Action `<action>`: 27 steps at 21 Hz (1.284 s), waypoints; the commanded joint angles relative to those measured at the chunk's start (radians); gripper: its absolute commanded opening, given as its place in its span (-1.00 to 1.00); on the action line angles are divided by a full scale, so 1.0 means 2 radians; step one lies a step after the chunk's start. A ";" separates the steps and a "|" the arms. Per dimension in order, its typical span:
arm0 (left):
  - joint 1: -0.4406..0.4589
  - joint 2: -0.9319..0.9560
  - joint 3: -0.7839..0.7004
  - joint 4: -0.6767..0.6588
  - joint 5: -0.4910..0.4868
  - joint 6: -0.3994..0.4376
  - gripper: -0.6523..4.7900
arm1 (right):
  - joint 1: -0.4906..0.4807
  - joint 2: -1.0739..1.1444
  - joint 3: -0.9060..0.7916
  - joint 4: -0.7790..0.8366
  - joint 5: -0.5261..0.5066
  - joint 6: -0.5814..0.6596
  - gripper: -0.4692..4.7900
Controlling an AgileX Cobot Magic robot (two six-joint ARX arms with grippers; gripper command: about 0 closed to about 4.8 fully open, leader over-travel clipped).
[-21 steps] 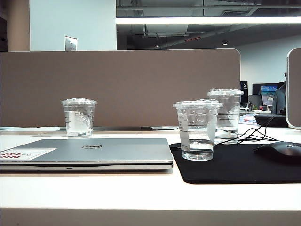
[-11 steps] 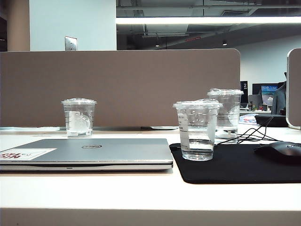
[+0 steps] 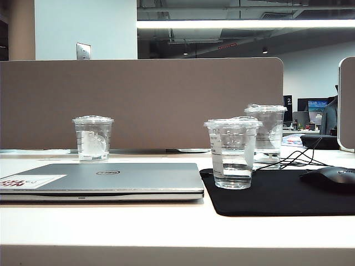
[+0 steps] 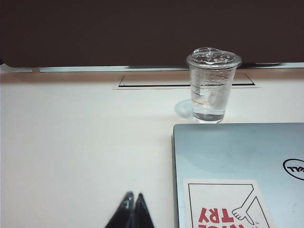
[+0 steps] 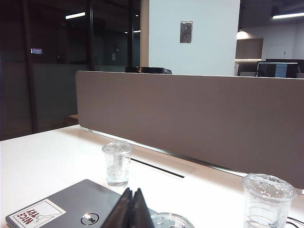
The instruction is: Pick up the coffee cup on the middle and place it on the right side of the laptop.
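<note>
Small clear plastic coffee cup (image 3: 233, 153) with a flat crinkled lid, roughly a third full of clear liquid, upright on the near left part of a flat black fabric mouse mat (image 3: 277, 194), just right of the thin silver-grey Dell laptop (image 3: 102, 180). Behind it and slightly right, a taller clear lidded cup (image 3: 266, 133) also holding clear liquid low down, standing at the mat's far edge beside loose black cables (image 3: 299, 159). Far left, beyond the closed laptop, a third clear cup with a round white logo (image 3: 92, 138), more than half full of clear liquid. Black computer mouse (image 3: 331, 178) on the mat's right end. Smooth white tabletop (image 3: 166, 227) with a broad bare strip along the near edge and open surface left of the laptop in the left wrist view; grey-brown felt partition (image 3: 138, 100) closing off the far side. White sticker with red letters (image 3: 30, 180) on the lid's near left corner. Left gripper (image 4: 132, 211) low over bare table left of the laptop, black fingertips pressed together, holding nothing. Right gripper (image 5: 132, 209) above the laptop's right end, jaws likewise closed and empty.
</note>
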 commanded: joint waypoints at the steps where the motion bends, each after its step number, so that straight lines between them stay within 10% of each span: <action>1: 0.000 0.000 0.002 0.006 -0.002 0.000 -0.78 | 0.000 0.000 0.002 0.006 0.000 0.002 -0.84; 17: 0.000 0.000 0.002 0.006 -0.002 0.000 -0.78 | -0.052 -0.041 -0.105 -0.003 0.217 -0.002 -0.84; 27: 0.000 0.000 0.002 0.006 -0.002 0.000 -0.78 | -0.068 -0.041 -0.152 -0.012 0.212 0.002 -0.84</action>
